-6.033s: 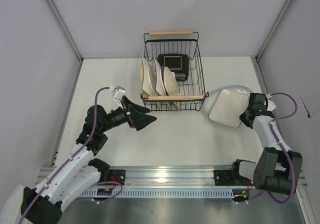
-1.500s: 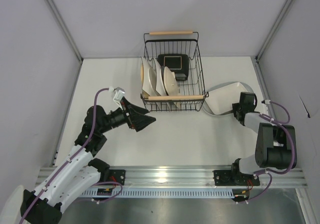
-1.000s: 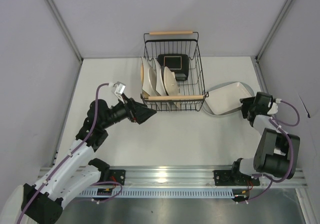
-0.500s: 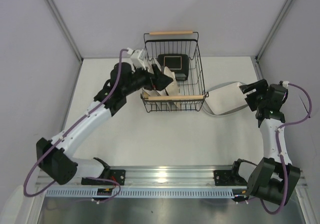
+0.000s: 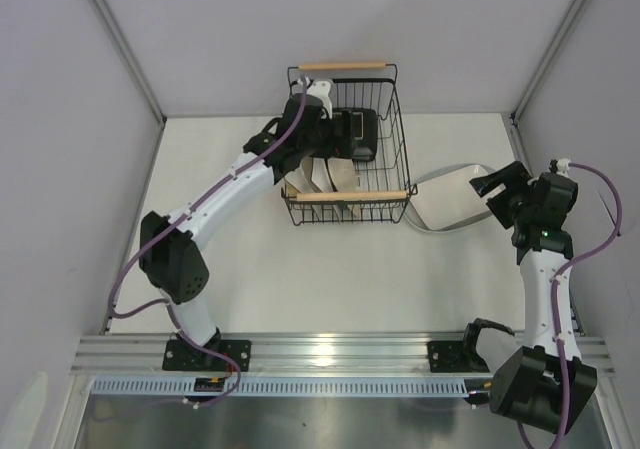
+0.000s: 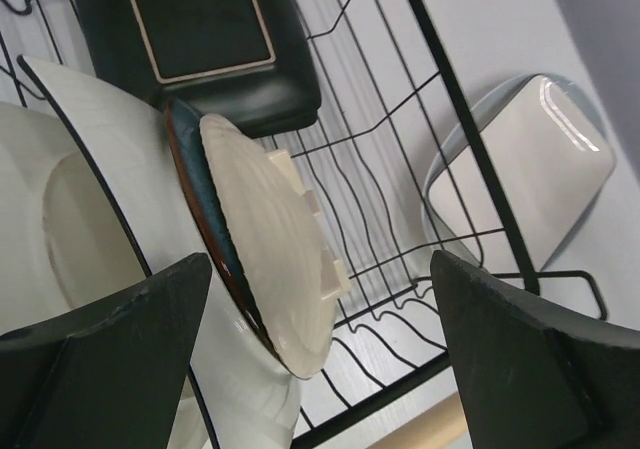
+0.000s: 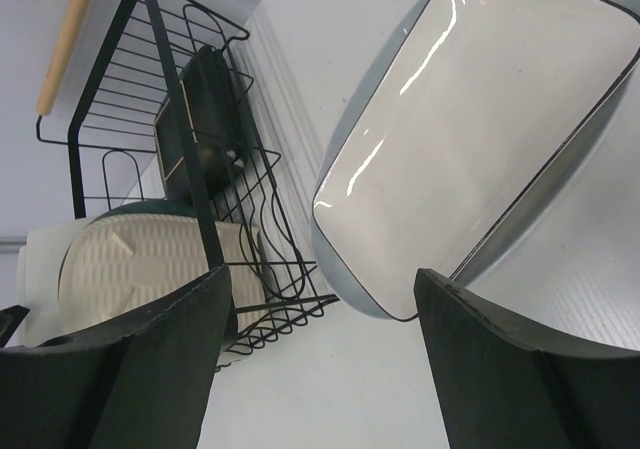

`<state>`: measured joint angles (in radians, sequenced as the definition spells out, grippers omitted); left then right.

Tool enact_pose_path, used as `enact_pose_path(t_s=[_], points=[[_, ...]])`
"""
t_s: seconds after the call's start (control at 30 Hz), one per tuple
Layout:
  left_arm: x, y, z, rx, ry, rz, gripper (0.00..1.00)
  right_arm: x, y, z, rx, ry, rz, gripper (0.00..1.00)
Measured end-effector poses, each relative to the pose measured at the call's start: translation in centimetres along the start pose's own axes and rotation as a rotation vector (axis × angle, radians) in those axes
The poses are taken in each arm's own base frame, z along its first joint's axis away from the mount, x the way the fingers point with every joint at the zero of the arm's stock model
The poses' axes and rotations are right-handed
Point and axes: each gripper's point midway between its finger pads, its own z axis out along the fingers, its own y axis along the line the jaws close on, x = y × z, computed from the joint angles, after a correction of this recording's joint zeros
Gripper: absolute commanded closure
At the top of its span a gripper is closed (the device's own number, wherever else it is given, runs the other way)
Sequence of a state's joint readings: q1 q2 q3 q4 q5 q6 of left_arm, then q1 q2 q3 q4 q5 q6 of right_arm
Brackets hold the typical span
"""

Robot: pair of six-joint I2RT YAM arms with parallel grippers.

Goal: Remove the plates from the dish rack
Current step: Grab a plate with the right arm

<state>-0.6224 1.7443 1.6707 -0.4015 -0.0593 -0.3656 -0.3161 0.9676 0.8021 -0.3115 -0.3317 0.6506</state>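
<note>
Plates (image 6: 270,239) stand on edge in the dish rack (image 5: 350,196), far centre; the left gripper (image 6: 320,329), spread wide, should straddle one rim before closing. The right gripper (image 7: 320,359) hangs open above the white square plate (image 7: 470,119).

The dish rack (image 5: 401,157) is black, its handles (image 5: 342,66) pale wood; the square plate (image 6: 200,29) is dark teal, the ribbed plate (image 6: 270,239) cream, the rectangular plate (image 7: 470,119) white.
</note>
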Motion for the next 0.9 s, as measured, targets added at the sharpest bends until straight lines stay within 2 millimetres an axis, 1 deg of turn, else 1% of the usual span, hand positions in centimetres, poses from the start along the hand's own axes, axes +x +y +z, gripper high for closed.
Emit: enact_pose_path(t_s=[0.13,0.27,0.4,0.5,0.7,0.8,0.9], points=[[1.6,0.4,1.3,-0.046,0.047,0.019,0.03,0.5,-0.1,-0.1,0.006,0.018,-0.007,0.19],[2.1,-0.1,1.6,-0.047,0.059,0.031,0.04,0.7,-0.2,-0.1,0.008,0.027,-0.013,0.19],[2.5,-0.4,1.8,-0.044,0.069,0.036,0.04,0.9,0.3,-0.1,-0.003,0.034,-0.026,0.19],[2.6,-0.5,1.9,-0.042,0.069,0.036,0.05,0.8,1.6,-0.1,-0.033,0.04,-0.05,0.2],[2.5,-0.4,2.0,-0.065,0.064,0.035,0.06,-0.5,4.4,-0.1,-0.099,0.021,-0.102,0.2],[2.5,-0.3,2.0,-0.083,0.057,0.032,0.06,-0.8,5.7,-0.1,-0.128,0.024,-0.131,0.2],[2.5,-0.1,2.0,-0.1,0.055,0.023,0.07,-0.9,7.9,0.5,-0.168,0.047,-0.175,0.19]])
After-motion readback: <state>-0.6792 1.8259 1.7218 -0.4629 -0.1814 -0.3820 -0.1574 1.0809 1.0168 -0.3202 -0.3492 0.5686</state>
